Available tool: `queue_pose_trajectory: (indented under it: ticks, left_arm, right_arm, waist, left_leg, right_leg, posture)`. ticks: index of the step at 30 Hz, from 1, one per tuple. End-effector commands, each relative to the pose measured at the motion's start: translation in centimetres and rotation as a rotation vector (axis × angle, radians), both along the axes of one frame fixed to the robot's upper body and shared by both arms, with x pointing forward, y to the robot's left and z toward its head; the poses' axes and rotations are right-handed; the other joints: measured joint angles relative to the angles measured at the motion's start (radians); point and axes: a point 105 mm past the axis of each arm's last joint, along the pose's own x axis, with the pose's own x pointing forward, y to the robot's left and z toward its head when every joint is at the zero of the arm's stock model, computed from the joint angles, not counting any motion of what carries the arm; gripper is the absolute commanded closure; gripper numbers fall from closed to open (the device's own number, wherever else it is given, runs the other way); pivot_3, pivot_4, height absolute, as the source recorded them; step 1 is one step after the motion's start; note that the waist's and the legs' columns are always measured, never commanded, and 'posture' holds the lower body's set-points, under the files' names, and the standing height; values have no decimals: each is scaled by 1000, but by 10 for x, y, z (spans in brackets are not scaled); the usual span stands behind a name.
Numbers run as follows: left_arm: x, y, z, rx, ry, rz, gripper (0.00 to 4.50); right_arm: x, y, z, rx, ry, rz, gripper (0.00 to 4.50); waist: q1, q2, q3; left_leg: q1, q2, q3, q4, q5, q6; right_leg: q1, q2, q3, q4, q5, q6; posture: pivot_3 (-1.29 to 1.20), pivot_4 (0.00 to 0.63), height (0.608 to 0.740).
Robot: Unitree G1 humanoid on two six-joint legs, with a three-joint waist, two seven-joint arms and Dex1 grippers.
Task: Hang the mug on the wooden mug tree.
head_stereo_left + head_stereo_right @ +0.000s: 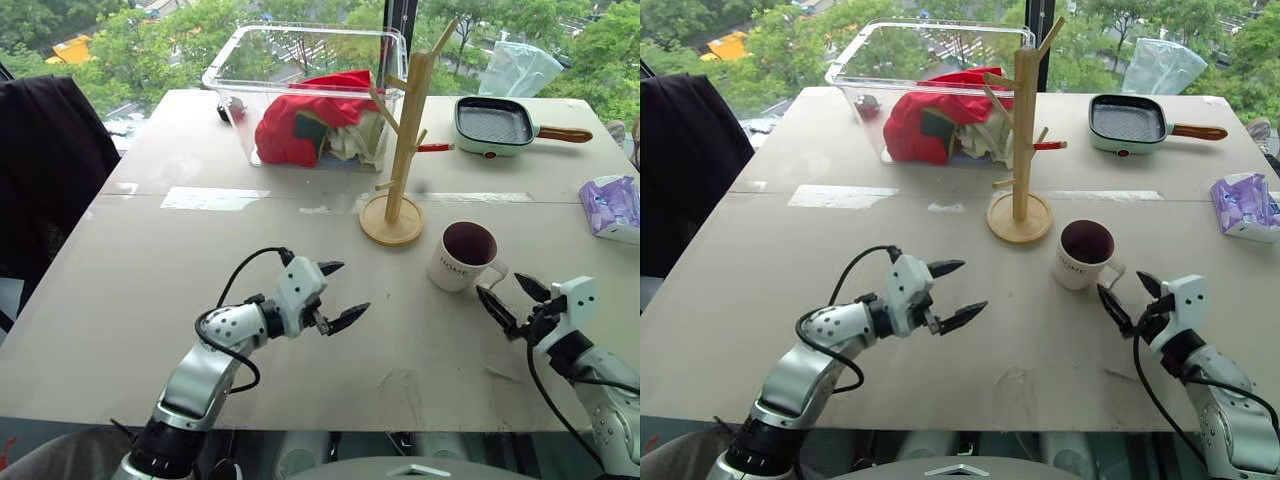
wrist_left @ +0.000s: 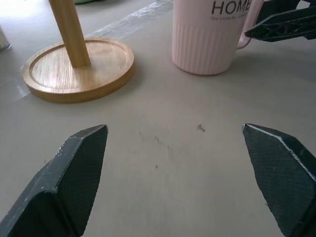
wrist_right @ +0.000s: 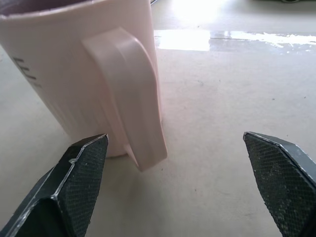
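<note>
The white mug (image 1: 463, 256) with a maroon inside stands upright on the table, handle (image 3: 133, 94) turned toward my right gripper. The wooden mug tree (image 1: 398, 150) stands just behind and left of it on its round base (image 2: 79, 69). My right gripper (image 1: 514, 302) is open, close in front of the mug's handle without touching it. My left gripper (image 1: 340, 295) hovers open over the table's middle, pointing toward the mug and tree base, with nothing between its fingers (image 2: 74, 177).
A clear plastic bin (image 1: 310, 90) with red cloth stands behind the tree. A green square pan (image 1: 495, 125) with a wooden handle lies at the back right. A purple packet (image 1: 612, 205) sits at the right edge. A dark chair (image 1: 45, 170) stands left.
</note>
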Motion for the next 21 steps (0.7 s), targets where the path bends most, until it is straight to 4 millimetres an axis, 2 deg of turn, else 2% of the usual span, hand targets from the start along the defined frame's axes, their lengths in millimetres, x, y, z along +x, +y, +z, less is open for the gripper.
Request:
queue_pose_trajectory:
  ticks: [1,7,16,21]
  left_arm:
    - [-14,-13,20,-43,-20,-132,0]
    - [-26,-18,32,-63,25,-259,0]
    - [-29,-22,41,-56,27,-282,0]
    - [-28,-22,44,-51,16,-270,0]
  right_arm:
    - [-1,-4,12,-9,-43,-31,70]
    - [2,5,7,-5,-35,-20,70]
    - [10,9,2,23,-23,15,70]
    - [12,14,-3,39,4,50,2309]
  waist:
    - [0,0,1]
    - [-1,0,1]
    - [-1,0,2]
    - [-1,0,2]
  left_leg:
    - [0,0,0,0,0,0]
    - [1,0,0,0,0,0]
    - [1,0,0,0,0,0]
    - [1,-1,0,0,0,0]
  right_leg:
    - [0,0,0,0,0,0]
    - [0,1,1,0,-1,2]
    - [0,2,1,1,0,1]
    - [0,2,1,1,0,1]
  posture:
    - [0,150,740]
    - [0,150,740]
    - [0,150,740]
    - [0,150,740]
